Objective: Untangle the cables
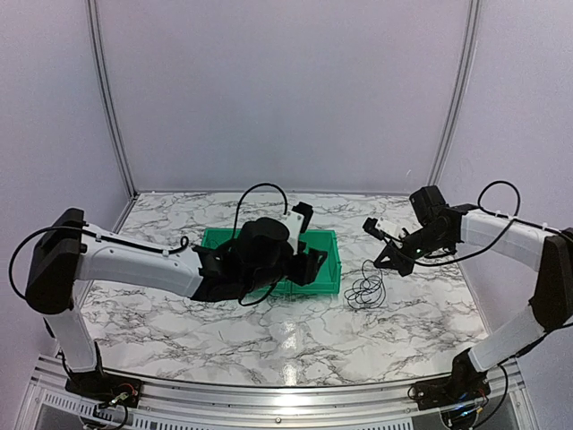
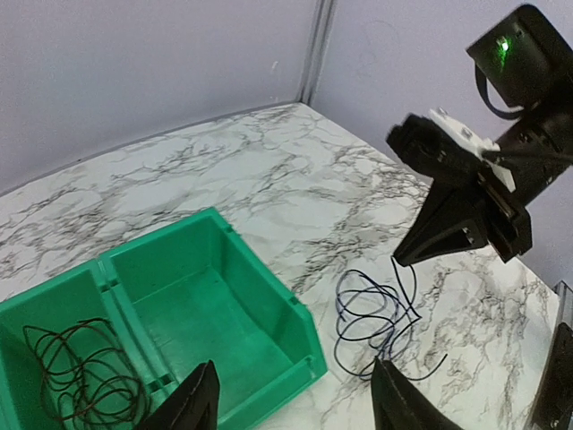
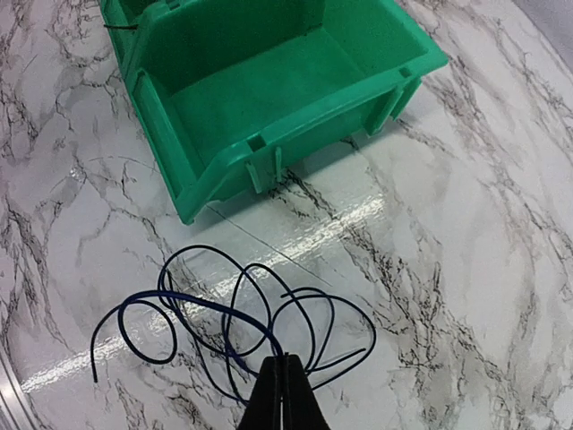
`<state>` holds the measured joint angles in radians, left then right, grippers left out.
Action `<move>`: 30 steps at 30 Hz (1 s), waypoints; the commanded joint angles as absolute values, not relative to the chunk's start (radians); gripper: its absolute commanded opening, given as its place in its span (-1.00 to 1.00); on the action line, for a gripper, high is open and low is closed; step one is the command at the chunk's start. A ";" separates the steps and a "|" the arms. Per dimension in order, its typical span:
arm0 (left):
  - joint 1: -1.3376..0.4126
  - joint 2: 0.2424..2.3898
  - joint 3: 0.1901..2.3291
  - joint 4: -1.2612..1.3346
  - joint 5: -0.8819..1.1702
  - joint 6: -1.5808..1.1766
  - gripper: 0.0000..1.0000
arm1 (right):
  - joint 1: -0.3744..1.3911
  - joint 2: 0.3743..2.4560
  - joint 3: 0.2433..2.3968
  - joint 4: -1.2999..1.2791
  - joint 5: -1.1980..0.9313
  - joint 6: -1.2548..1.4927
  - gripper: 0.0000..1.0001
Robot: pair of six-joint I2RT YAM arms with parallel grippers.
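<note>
Thin blue cable (image 1: pixel 365 290), top view: loose coil on white marbled table (image 1: pixel 179 313), just beside green plastic two-compartment bin (image 1: pixel 332 265).
Left wrist view: thin dark cable (image 2: pixel 81 381) lying in compartment farther from coil; left gripper (image 2: pixel 295 369) spread, empty.
Right wrist view: right gripper (image 3: pixel 285 365) pinched on blue strand.
Judged step: lifting blue coil. Next: bring left gripper over to help untangle it.
</note>
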<state>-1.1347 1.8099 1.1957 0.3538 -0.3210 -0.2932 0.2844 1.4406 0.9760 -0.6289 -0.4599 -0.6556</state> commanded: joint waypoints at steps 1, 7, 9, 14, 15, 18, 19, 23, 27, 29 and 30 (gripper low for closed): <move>-1.190 1.884 1.296 0.467 -0.331 -0.309 0.28 | 0.291 1.365 1.039 -0.717 -0.486 -0.620 -1.00; -1.233 2.003 1.396 0.566 -0.313 -0.330 0.29 | 0.292 1.299 1.086 -0.771 -0.518 -0.592 -1.00; -1.239 2.038 1.417 0.587 -0.313 -0.350 0.28 | 0.293 1.281 1.093 -0.764 -0.526 -0.577 -1.00; -1.247 2.120 1.446 0.669 -0.330 -0.378 0.27 | 0.295 1.247 1.129 -0.791 -0.600 -0.561 -1.00; -1.247 2.139 1.458 0.679 -0.331 -0.375 0.27 | 0.295 1.238 1.142 -0.805 -0.618 -0.562 -1.00; -1.249 2.200 1.512 0.697 -0.330 -0.364 0.26 | 0.296 1.208 1.188 -0.837 -0.688 -0.564 -1.00; -1.248 2.219 1.531 0.700 -0.330 -0.362 0.26 | 0.295 1.198 1.212 -0.855 -0.719 -0.567 -1.00; -1.250 2.303 1.602 0.702 -0.329 -0.358 0.20 | 0.295 1.173 1.300 -0.941 -0.891 -0.602 -1.00; -1.250 2.358 1.636 0.716 -0.313 -0.364 -0.10 | 0.295 1.154 1.391 -1.019 -0.981 -0.639 -1.00; -1.250 2.367 1.631 0.732 -0.304 -0.372 -0.26 | 0.294 1.140 1.432 -1.031 -0.998 -0.641 -1.00; -1.250 2.370 1.624 0.742 -0.299 -0.377 -0.34 | 0.295 1.133 1.451 -1.029 -1.004 -0.636 -1.00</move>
<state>-1.2438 2.3436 1.6108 0.6796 -0.3149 -0.3653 0.2886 1.1652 1.3697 -0.9588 -0.8932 -0.6144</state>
